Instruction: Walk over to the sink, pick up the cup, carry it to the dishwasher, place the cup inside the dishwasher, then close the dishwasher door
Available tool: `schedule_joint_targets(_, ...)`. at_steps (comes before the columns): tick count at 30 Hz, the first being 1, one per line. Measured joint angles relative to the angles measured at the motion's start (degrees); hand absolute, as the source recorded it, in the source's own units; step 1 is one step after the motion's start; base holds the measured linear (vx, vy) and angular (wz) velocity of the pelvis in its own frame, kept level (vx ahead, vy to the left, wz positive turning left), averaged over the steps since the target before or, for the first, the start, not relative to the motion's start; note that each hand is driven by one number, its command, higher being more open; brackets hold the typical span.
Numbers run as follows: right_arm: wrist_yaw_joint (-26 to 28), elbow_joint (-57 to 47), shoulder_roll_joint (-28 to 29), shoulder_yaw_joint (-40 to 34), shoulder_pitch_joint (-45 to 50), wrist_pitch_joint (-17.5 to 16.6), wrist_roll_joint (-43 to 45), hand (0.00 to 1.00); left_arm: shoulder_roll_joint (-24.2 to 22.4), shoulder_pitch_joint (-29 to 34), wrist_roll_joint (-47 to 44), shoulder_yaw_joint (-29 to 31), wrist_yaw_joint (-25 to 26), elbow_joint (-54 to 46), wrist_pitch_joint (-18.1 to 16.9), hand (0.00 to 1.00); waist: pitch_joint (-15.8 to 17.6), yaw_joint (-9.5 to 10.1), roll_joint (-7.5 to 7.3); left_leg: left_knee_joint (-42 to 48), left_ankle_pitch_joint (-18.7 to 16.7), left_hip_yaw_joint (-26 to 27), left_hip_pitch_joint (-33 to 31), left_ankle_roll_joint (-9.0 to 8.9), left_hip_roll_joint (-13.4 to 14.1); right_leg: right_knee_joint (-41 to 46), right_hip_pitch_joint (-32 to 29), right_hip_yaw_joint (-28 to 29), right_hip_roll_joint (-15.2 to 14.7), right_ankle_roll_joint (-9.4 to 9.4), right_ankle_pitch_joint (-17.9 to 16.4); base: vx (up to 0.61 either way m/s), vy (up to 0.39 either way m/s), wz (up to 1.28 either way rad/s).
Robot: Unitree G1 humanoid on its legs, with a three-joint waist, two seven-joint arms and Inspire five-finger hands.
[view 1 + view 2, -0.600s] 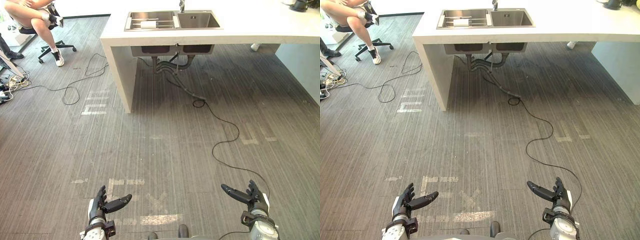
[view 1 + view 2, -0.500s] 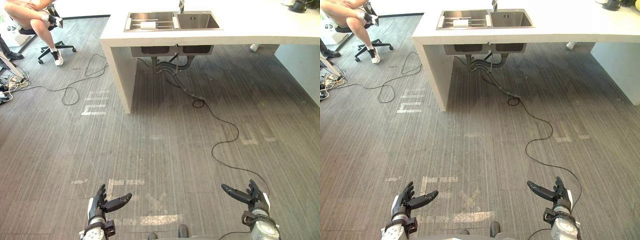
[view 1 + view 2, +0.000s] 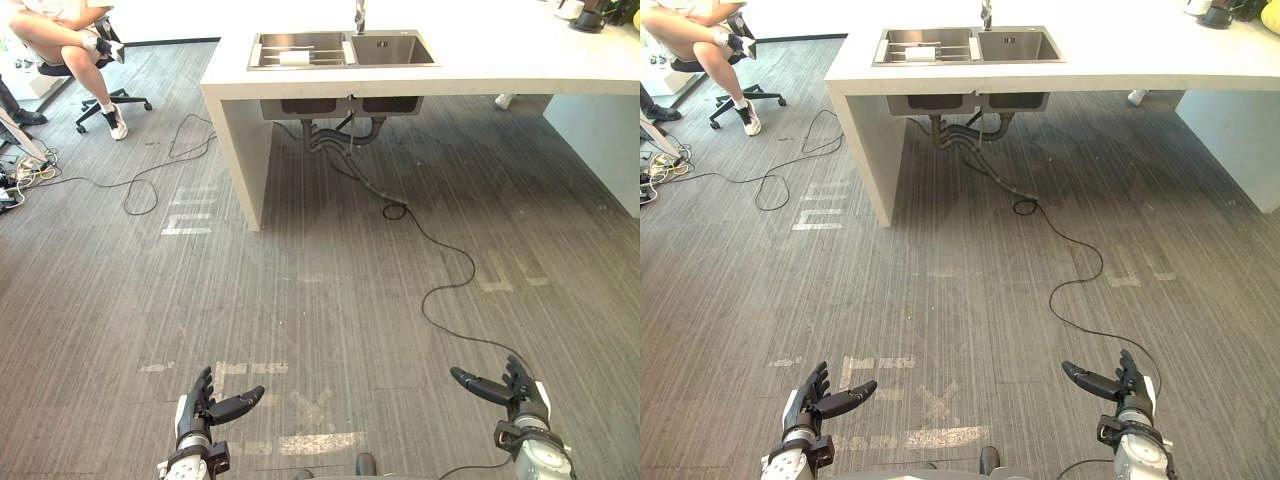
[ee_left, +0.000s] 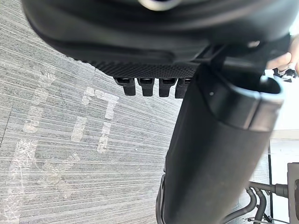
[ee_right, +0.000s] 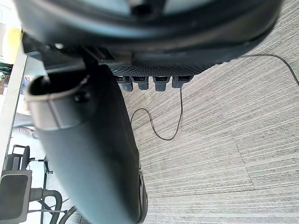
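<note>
Left hand (image 3: 197, 415) and right hand (image 3: 520, 403) are held with fingers spread, empty; sink (image 3: 392, 47) is seen well ahead.

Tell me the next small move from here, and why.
Probably a step straight ahead toward the sink. It sits in the counter far ahead across the floor, beyond reach, with what looks like the white cup lying on the rack in its left basin. The left hand and right hand are low, open and empty.
</note>
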Motion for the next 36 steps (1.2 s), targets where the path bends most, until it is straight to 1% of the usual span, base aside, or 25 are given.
schedule_joint_targets(5, -1.3, 0.0, 1.4, 2.4, 0.0, 0.0, -0.4, 1.0, 0.0, 0.1, 0.1, -0.8, 0.1, 0.0, 0.0, 1.0, 0.0, 0.02, -0.03, -0.3, 0.0, 0.1, -0.2, 0.07, 0.0, 0.0, -0.4, 0.1, 0.1, 0.0, 0.0, 0.0, 0.0, 0.0)
schedule_joint_targets(8, -2.4, 0.3, 4.9, 2.9, 0.0, 0.0, -1.4, 1.0, -0.1, 0.0, 1.3, -2.4, 0.1, 0.0, 0.0, 1.0, 0.0, 0.06, -0.03, -0.6, 0.1, 0.2, -0.3, 0.21, 0.0, 0.0, -0.7, 0.2, 0.1, 0.0, 0.0, 0.0, 0.0, 0.0)
schedule_joint_targets(10, -2.9, 0.4, 5.9, 2.9, 0.0, 0.0, -2.4, 1.0, -0.3, -0.1, 1.6, -2.4, 0.2, 0.0, 0.0, 1.0, 0.0, 0.06, -0.05, -0.7, 0.1, 0.4, -0.3, 0.21, 0.0, 0.0, -0.8, 0.3, 0.1, 0.01, 0.0, 0.0, 0.0, -0.03)
schedule_joint_targets(16, -4.2, 0.4, 6.6, 2.9, 0.0, 0.0, -2.7, 1.0, -0.3, -0.5, 1.6, -2.3, 0.7, -0.1, 0.0, 1.0, 0.0, 0.29, -0.26, -0.9, 0.1, 1.1, -0.3, 0.22, 0.0, 0.0, -1.1, 1.0, 0.1, 0.05, 0.0, 0.0, 0.001, -0.06)
schedule_joint_targets(20, -5.0, 0.4, 6.8, 2.8, 0.0, 0.0, -2.8, 1.0, -0.4, -0.6, 1.6, -2.3, 1.2, -0.7, 0.0, 1.0, 0.1, 1.07, -0.4, -0.9, 0.1, 2.1, -0.4, 0.25, 0.1, 0.0, -1.6, 2.0, 0.2, 0.11, 0.4, -0.02, 0.009, -0.12)
schedule_joint_targets(23, -5.4, 0.4, 7.2, 2.8, -0.3, 0.1, -2.8, 1.0, -0.5, -0.5, 1.6, -2.3, 1.4, -0.7, 0.0, 1.0, 0.1, 1.32, -0.5, -0.7, -0.2, 3.2, -0.5, 0.64, 0.1, 0.0, -1.9, 3.0, 0.3, 0.05, 0.6, -0.03, 0.013, -0.19)
schedule_joint_targets(27, -5.8, 0.6, 7.5, 2.9, -1.7, 0.3, -2.8, 1.0, -0.8, -0.4, 1.6, -2.3, 2.5, -0.9, 0.0, 1.0, 0.4, 1.56, -0.71, 2.0, -1.9, 5.6, -2.3, 1.37, 0.2, 0.3, -3.5, 5.5, 0.3, 0.04, 1.0, -0.02, 0.022, -0.32)
schedule_joint_targets(29, -6.1, 0.7, 7.5, 2.9, -2.5, 0.4, -2.8, 1.0, -1.4, -0.3, 1.6, -2.3, 2.8, -1.7, 0.0, 1.0, 0.7, 1.94, -0.46, 3.7, -3.0, 6.7, -3.0, 1.55, 0.5, 4.0, -5.6, 6.6, 0.5, 0.34, -0.6, 0.01, 0.035, -0.31)
schedule_joint_targets(30, -6.2, 0.7, 7.5, 2.8, -2.6, 0.4, -2.9, 1.0, -1.7, -0.3, 1.5, -2.3, 2.8, -3.1, 0.0, 1.0, 1.8, 1.94, -0.49, 5.0, -3.7, 6.8, -3.0, 1.76, 0.5, 9.7, -7.6, 6.5, 0.5, 0.61, -3.6, 0.01, 0.038, -0.05)
schedule_joint_targets(31, -6.1, 0.7, 7.6, 2.9, -2.5, 0.8, -3.2, 1.0, -1.9, -0.6, 1.5, -2.4, 2.8, -4.3, 0.0, 1.0, 2.4, 1.91, -1.02, 6.5, -4.8, 6.8, -2.9, 2.16, 0.1, 17.3, -10.5, 6.1, 0.0, 1.16, -7.2, 0.01, 0.034, -0.01)
schedule_joint_targets(32, -6.1, 0.7, 7.6, 2.9, -2.5, 0.9, -3.4, 1.0, -1.9, -0.7, 1.5, -2.4, 2.8, -4.9, 0.0, 1.0, 2.8, 1.89, -1.21, 7.2, -5.5, 7.0, -2.8, 2.41, 0.0, 21.1, -11.9, 5.7, -0.3, 1.42, -8.7, 0.0, 0.0, 0.0)
schedule_joint_targets(33, -6.1, 0.7, 7.6, 3.0, -2.6, 1.1, -3.5, 1.0, -2.0, -0.8, 1.5, -2.5, 2.8, -5.0, 0.0, 1.0, 3.6, 2.02, -1.07, 8.8, -6.9, 7.0, -2.6, 2.78, -0.1, 29.0, -14.9, 4.0, -0.9, 1.77, -10.4, 0.0, 0.0, 0.0)
schedule_joint_targets(34, -6.1, 0.7, 7.6, 3.0, -2.6, 1.3, -3.5, 1.0, -2.0, -0.9, 1.5, -2.6, 2.8, -5.0, 0.0, 1.0, 3.8, 1.91, -0.99, 9.4, -7.5, 6.9, -2.3, 2.97, -0.1, 33.1, -16.5, 3.0, -1.3, 1.79, -10.7, 0.01, 0.024, 0.04)
schedule_joint_targets(35, -6.2, 0.7, 7.6, 3.9, -2.4, 1.6, -3.5, 1.0, -1.8, -1.0, 1.5, -2.6, 2.9, -5.0, -0.1, 1.0, 4.4, 1.58, -1.17, 9.9, -8.7, 6.7, -1.3, 3.83, -0.4, 40.6, -19.5, 0.2, -2.9, 1.15, -11.5, 0.06, 0.031, 0.07)
schedule_joint_targets(36, -6.1, 0.7, 7.6, 4.8, -2.1, 2.1, -3.6, 1.0, -1.7, -0.7, 1.4, -2.6, 3.3, -5.0, 0.0, 1.0, 4.6, 1.36, -1.25, 10.0, -9.6, 6.5, -0.3, 3.78, -0.6, 44.3, -21.4, -2.2, -4.9, 0.23, -13.7, 0.07, 0.027, 0.06)
